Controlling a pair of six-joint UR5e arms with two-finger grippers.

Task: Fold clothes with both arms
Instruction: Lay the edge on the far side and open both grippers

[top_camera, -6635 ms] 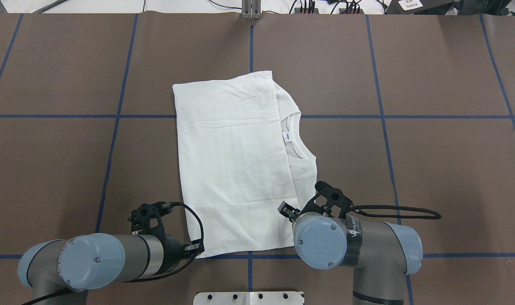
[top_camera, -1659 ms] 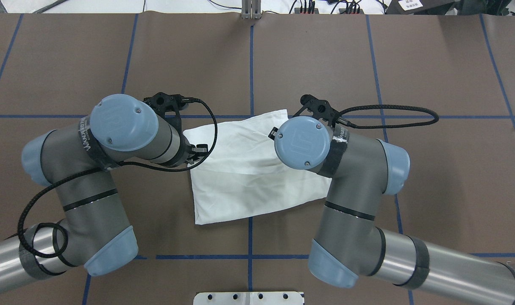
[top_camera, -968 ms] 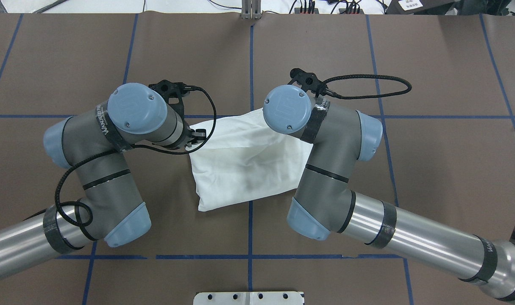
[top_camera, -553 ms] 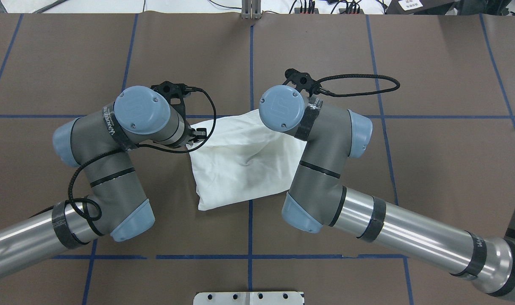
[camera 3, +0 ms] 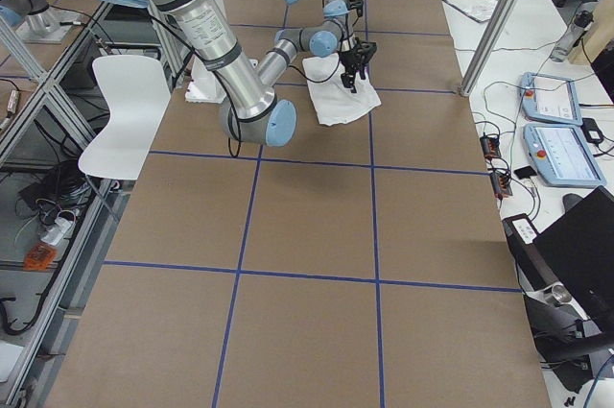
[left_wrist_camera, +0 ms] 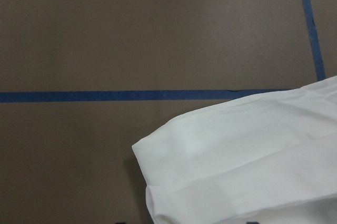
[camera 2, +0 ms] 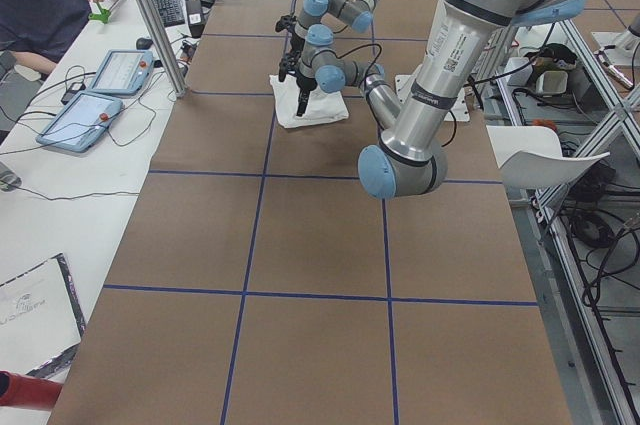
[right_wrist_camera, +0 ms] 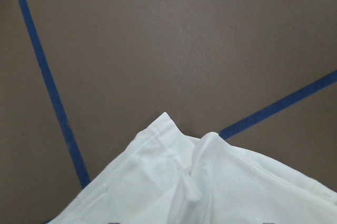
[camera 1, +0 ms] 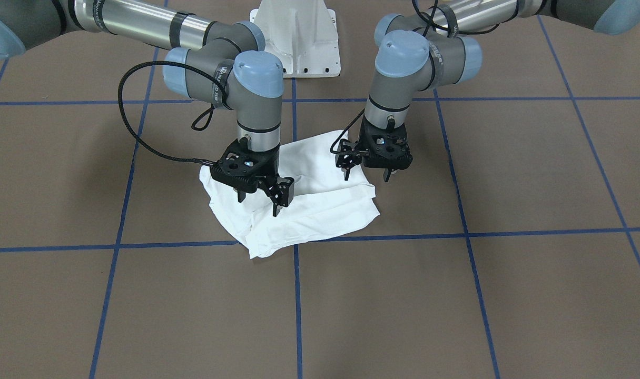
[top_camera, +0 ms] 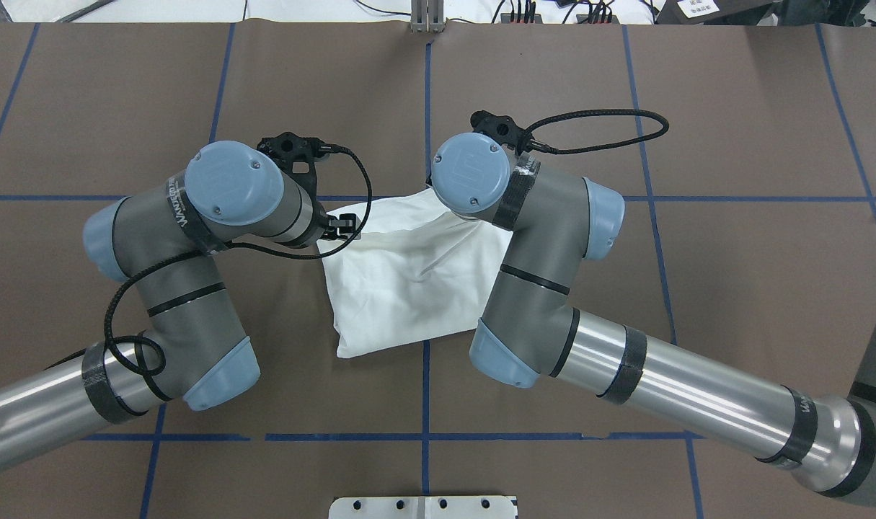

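Note:
The white T-shirt (camera 1: 320,210) lies folded into a compact, rumpled rectangle on the brown table (camera 1: 456,295); it also shows in the overhead view (top_camera: 401,281). No collar, label or print shows. My left gripper (camera 1: 366,177) hovers open just above the shirt's far corner on my left side. My right gripper (camera 1: 258,204) hovers open above the far corner on my right side. Neither holds cloth. In the overhead view both grippers are hidden under their wrists. The left wrist view shows a folded shirt corner (left_wrist_camera: 247,171); the right wrist view shows a puckered corner (right_wrist_camera: 205,187).
The white pedestal base (camera 1: 298,37) stands at the robot's side of the table. Blue tape lines (camera 1: 456,231) cross the mat. An operator (camera 2: 40,5) sits beyond the far table edge, with tablets (camera 2: 100,95) beside him. A white chair (camera 3: 125,110) stands off the table.
The shirt's near hem was carried over to the far side, halving the shirt. In the last second both wrists shifted slightly farther back and the cloth settled flat.

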